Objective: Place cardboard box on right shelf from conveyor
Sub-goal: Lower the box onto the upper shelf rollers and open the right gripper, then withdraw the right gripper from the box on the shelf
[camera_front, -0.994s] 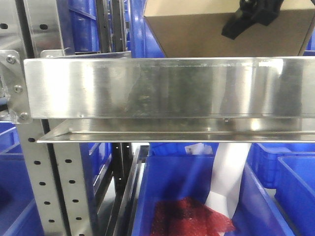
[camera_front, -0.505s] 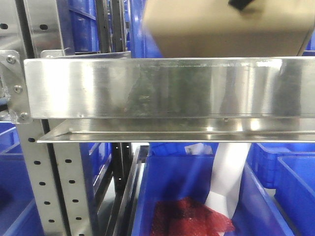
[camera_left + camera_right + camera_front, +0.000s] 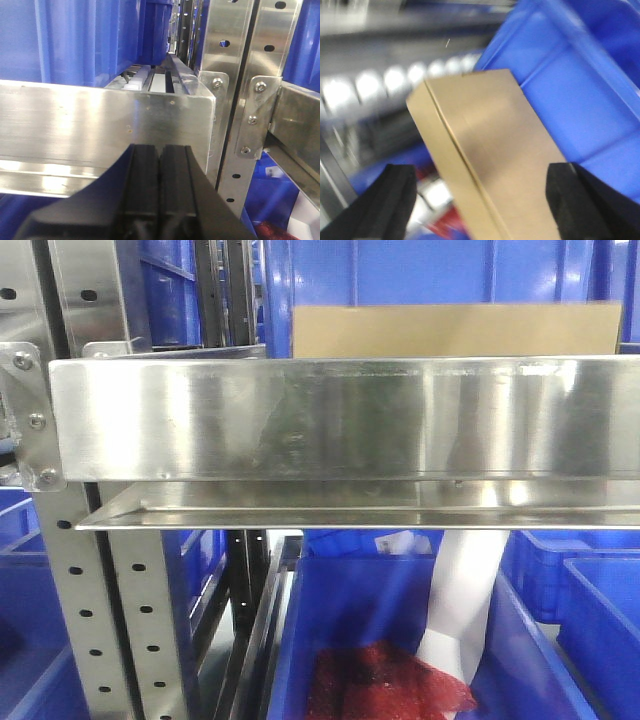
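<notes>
The tan cardboard box [image 3: 455,330] lies lengthwise on the right shelf [image 3: 300,420]. Its lower part is hidden behind the tall steel lip. No gripper shows in the front view. In the blurred right wrist view the box [image 3: 490,150] lies between the fingers of my right gripper [image 3: 480,175], which is open. Its left finger [image 3: 395,195] stands well clear of the box and the right one is at the box's edge. My left gripper [image 3: 160,150] is shut on nothing and faces the steel lip of a neighbouring shelf [image 3: 75,120]. The conveyor is out of view.
Perforated steel uprights [image 3: 90,620] carry the shelf at its left end. Blue plastic bins [image 3: 450,270] stand behind the box. Below the shelf, another blue bin [image 3: 350,600] holds a red bag [image 3: 385,680] and white paper [image 3: 460,590]. More blue bins [image 3: 600,610] sit lower right.
The box has dropped from above the lip to rest level behind it. The black right gripper that held it from above has left the front view and let it go.
</notes>
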You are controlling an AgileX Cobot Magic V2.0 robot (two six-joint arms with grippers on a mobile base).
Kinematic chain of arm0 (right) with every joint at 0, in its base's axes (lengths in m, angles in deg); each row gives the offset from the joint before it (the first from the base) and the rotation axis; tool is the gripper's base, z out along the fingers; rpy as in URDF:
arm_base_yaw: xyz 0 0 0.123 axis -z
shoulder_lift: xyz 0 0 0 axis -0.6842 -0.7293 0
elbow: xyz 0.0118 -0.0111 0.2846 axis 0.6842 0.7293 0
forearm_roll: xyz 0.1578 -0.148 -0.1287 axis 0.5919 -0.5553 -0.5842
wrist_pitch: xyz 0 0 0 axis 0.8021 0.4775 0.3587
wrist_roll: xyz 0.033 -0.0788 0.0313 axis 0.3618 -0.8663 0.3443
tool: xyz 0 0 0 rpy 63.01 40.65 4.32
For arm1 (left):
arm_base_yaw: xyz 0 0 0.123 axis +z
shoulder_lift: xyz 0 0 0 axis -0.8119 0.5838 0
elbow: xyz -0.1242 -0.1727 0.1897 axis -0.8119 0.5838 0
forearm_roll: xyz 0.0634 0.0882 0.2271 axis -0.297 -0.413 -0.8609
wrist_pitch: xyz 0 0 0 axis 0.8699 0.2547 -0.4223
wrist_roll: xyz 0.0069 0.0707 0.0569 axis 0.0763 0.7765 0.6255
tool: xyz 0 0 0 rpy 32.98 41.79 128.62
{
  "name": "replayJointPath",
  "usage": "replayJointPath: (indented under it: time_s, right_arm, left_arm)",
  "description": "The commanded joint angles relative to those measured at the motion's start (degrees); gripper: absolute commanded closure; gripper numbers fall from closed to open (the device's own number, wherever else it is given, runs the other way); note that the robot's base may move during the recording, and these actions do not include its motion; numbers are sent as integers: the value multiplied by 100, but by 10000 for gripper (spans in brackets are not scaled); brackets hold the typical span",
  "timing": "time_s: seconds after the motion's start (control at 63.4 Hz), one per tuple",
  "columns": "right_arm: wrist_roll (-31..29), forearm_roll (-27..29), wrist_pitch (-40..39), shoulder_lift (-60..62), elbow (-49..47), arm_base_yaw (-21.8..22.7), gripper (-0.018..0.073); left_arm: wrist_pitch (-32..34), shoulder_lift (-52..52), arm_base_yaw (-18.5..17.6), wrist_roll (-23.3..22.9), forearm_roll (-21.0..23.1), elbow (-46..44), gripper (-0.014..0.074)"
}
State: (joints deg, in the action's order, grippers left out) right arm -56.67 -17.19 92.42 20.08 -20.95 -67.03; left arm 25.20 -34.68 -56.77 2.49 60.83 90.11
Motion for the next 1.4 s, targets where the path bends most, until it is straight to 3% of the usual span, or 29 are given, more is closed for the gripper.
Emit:
replayJointPath:
  time_s: [0.0,0.158,0.284,0.426,0.505,1.199,1.309,1.388]
  right_arm:
    - [1047,-70,-517,381,-55,6,13]
    - [3159,-855,-988,966,560,33,278]
    - [4400,-1506,-1311,1467,1085,215,498]
    - [5900,-2293,-1526,2053,1763,558,502]
    - [6210,-2554,-1527,2203,1928,634,502]
    - [6229,-2593,-1520,2235,1976,634,502]
    - [5709,-2591,-1534,2317,2043,672,502]
    - [5080,-2193,-1603,2535,2218,821,502]
  left_arm:
    - [519,-69,-1,-40,50,-19,715]
    - [519,-69,-1,-40,50,-19,715]
    - [519,-69,-1,-40,50,-19,715]
    - [519,-69,-1,-40,50,-19,715]
    - [519,-69,-1,-40,50,-19,715]
    - [519,-69,-1,-40,50,-19,715]
    - [519,-69,-1,-40,50,-19,715]
    - [519,-69,-1,-40,50,-19,715]
